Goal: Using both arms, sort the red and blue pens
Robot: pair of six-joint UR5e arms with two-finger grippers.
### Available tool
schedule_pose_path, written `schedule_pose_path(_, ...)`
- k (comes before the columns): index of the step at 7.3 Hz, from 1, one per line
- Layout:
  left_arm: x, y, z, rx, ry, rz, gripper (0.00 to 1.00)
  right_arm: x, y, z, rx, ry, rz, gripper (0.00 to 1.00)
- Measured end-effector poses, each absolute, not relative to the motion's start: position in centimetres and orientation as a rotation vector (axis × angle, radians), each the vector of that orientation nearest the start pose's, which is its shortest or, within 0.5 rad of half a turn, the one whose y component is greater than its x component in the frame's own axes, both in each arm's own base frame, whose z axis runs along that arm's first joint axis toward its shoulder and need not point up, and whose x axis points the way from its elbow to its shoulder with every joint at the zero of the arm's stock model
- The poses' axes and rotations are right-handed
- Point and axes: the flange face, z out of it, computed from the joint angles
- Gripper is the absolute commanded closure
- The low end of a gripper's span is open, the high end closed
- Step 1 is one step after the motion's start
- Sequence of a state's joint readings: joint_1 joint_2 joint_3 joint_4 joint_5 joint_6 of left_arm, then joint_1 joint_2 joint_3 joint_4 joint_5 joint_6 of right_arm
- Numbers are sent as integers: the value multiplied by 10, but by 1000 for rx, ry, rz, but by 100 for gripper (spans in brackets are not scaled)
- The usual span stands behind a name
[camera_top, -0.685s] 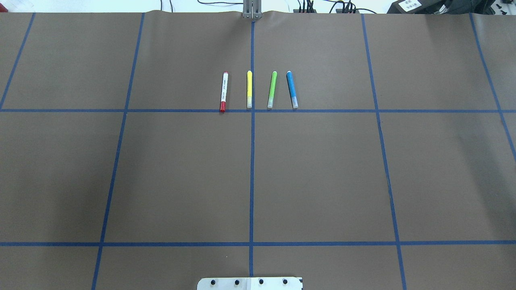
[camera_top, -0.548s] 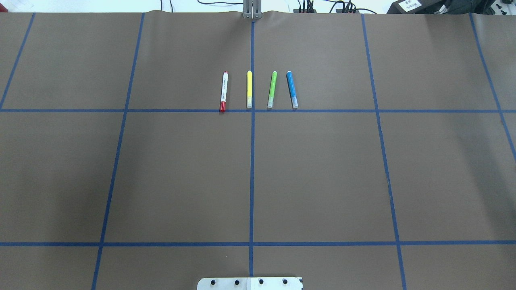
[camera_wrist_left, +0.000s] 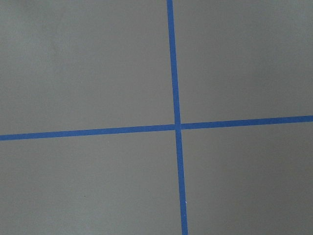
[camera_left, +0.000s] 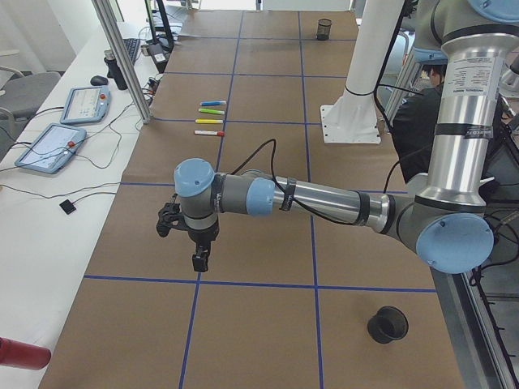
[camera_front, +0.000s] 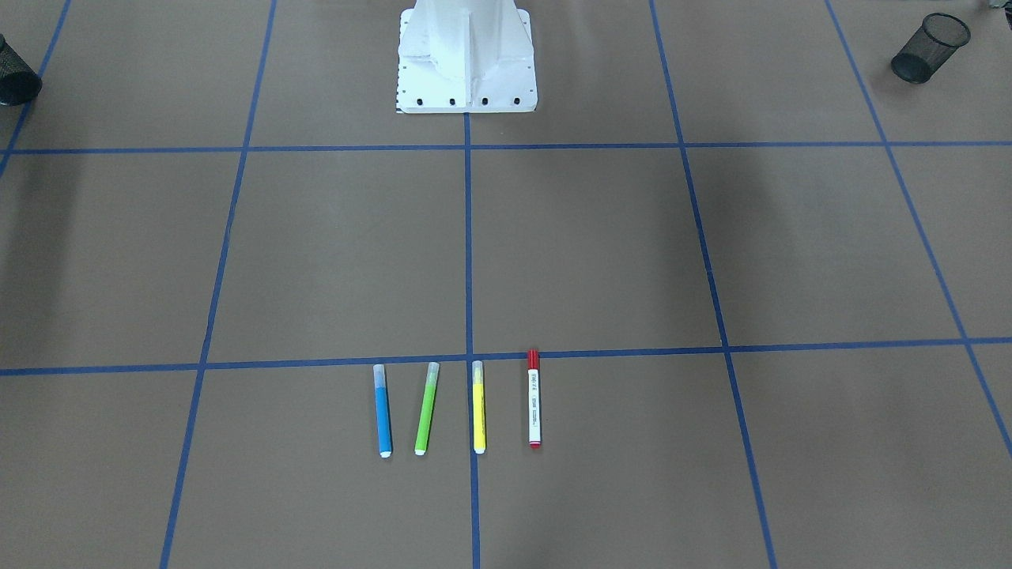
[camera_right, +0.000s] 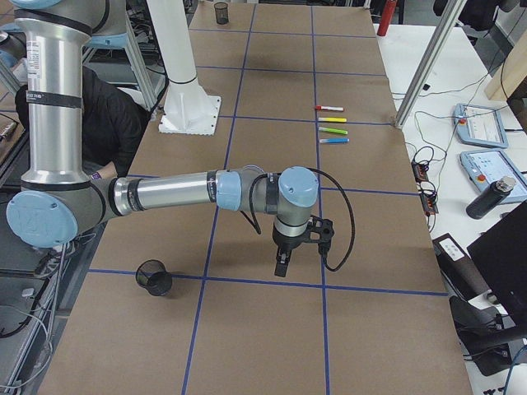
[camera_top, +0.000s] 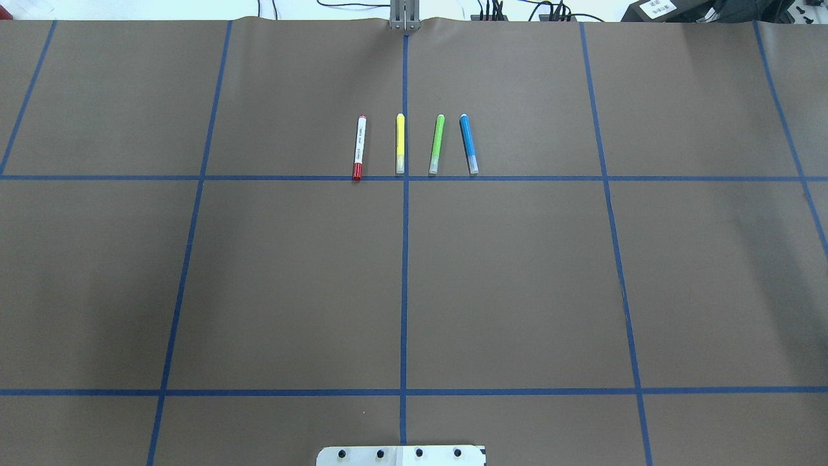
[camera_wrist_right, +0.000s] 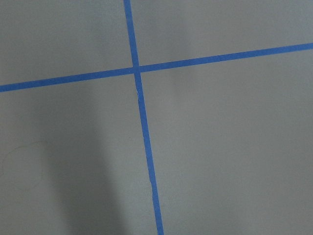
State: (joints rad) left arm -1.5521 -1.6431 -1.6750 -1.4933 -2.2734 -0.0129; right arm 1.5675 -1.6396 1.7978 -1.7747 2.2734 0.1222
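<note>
Seemingly laid out for one pick per side, the red pen (camera_top: 359, 147) lay on the desk (camera_top: 517, 291) toward the left gripper (camera_left: 199, 262) and the blue pen (camera_top: 469, 144) toward the right gripper (camera_right: 281, 267), both far off from them; whether either gripper was spread, I couldn't tell.

Left arm (camera_left: 324, 201), right arm (camera_right: 165, 193): silver tubes, pale blue joint caps, black cables; white pedestal base (camera_front: 466, 55).

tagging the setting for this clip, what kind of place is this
Most likely a robotics lab: the left arm extends over a paper-covered table gridded with blue tape, and control tablets with cables lie on a side bench.
</note>
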Motion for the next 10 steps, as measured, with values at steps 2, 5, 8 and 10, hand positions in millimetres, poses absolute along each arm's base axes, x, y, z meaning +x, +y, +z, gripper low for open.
schedule_pose_path(2, -58, -524, 572, 102, 707, 45, 0, 67, -455, 602, -81, -700, 128, 1)
schedule_pose_path(5, -34, -527, 517, 189, 723, 108, 0, 40, -491, 564, -20, -692, 60, 1)
schedule_pose_path(8, 63, -568, 420, 235, 770, 179, 0, -56, -558, 492, 17, -689, -44, 1)
schedule_pose_path(10, 144, -602, 356, 203, 810, 217, 0, -127, -581, 436, 29, -709, -50, 1)
